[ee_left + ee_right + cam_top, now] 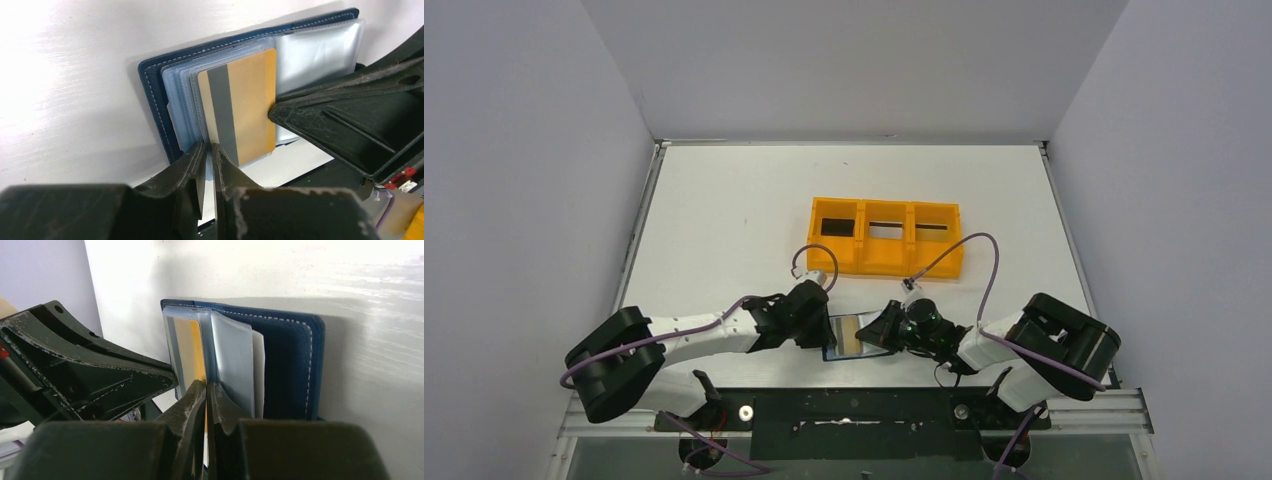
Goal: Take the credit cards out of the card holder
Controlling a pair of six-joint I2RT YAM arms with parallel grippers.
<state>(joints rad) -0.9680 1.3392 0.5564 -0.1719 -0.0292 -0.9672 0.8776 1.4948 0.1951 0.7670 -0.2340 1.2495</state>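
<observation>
**A:** Card holder [852, 336]: where is it? Start wide and work down.

**B:** A white tabletop [724, 220] carries everything. Toward its middle stands an orange tray [884, 262] with 3 compartments side by side. The card holder lies on the near side of that tray, apart from it. It is close to the tabletop's near edge, between the 2 arms.

**A:** Open or folded?

**B:** Open. The navy cover, with pale stitching along its border, is spread on the tabletop, and clear plastic leaves fan up from the inside.

**A:** And the claws?

**B:** They meet at the holder from opposite sides. The left claw [209, 150] is clenched narrow on the lower edge of the clear sleeve [182, 110] that carries 1 credit card [250, 105]. The right claw [206, 387] is pinched tight on that card's edge. In the right wrist view a gold strip runs down between its fingers, and in the left wrist view its tip sits on the card's far side.

**A:** The card itself?

**B:** Gold, with a grey stripe along 1 side. It stands in front of the other sleeves. I cannot tell whether any of it has come out of its own sleeve.
</observation>
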